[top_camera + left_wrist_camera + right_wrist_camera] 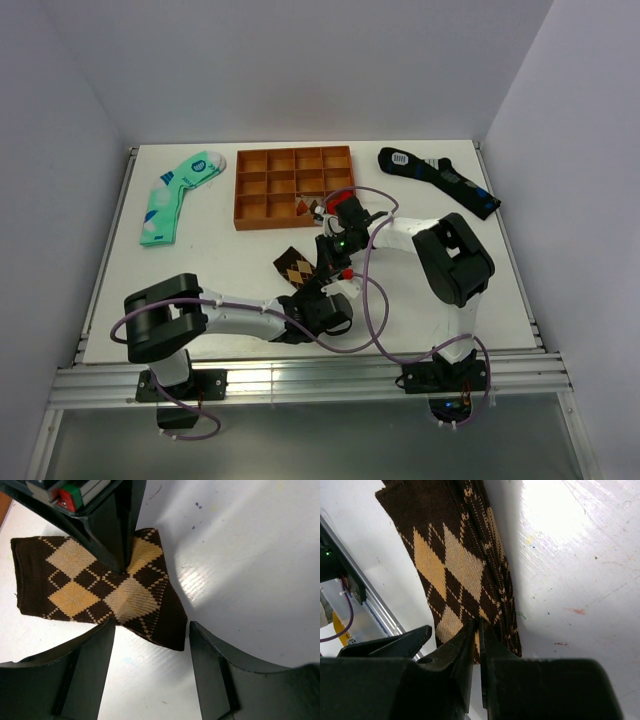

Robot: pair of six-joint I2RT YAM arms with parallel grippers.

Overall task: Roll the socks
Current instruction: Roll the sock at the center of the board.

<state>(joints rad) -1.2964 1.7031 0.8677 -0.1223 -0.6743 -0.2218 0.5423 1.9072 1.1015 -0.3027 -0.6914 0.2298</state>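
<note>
The brown argyle socks (293,268) lie flat in the middle of the white table, with tan diamonds and a dark cuff (75,590). One long edge shows folded layers (505,595). My right gripper (479,622) is shut, its tips pressed down onto the fabric near that edge; in the left wrist view it (119,566) comes down on the middle of the socks. My left gripper (151,628) stands open low over the table, its fingers either side of the socks' near dark corner and apart from it. Its jaws hold nothing.
An orange-brown tray (293,187) with several compartments stands behind the socks. A mint-green sock (175,195) lies at the back left and a black-navy sock (440,180) at the back right. A metal rail (300,375) runs along the table's near edge.
</note>
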